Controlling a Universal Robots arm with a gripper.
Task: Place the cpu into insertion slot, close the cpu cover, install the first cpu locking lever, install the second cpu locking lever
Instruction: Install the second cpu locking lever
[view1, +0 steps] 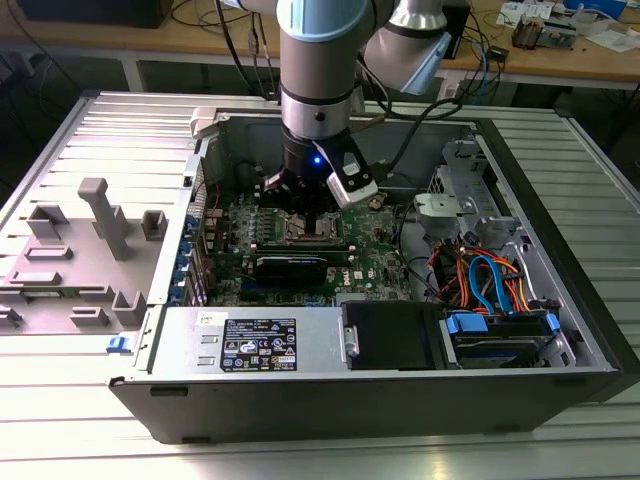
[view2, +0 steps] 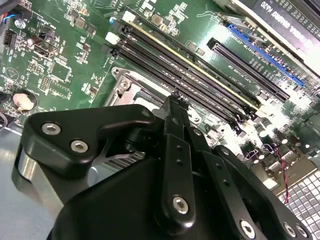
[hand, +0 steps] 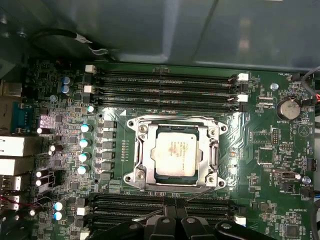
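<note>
We see the cpu (hand: 175, 153) seated under the closed cpu cover (hand: 176, 150); tool (view2: 176, 102) above it, apparently pressed together.

In the exterior view the light is bright but uneven, seemingly from overhead: the ribbed metal surface (view1: 90, 420) glares pale near the lower edge, while the inside of the computer case (view1: 560, 390) sits in deeper shade. A small blue light (view1: 317, 157) glows on the arm. In the first wrist view the cpu (hand: 173, 152) shines with a soft warm reflection and the capacitor tops (hand: 85, 142) flare white; the picture's corners are dim. In the second wrist view the black pincer (view2: 176, 102) close to the lens is soft, and the motherboard (view2: 65, 60) beyond is crisp
</note>
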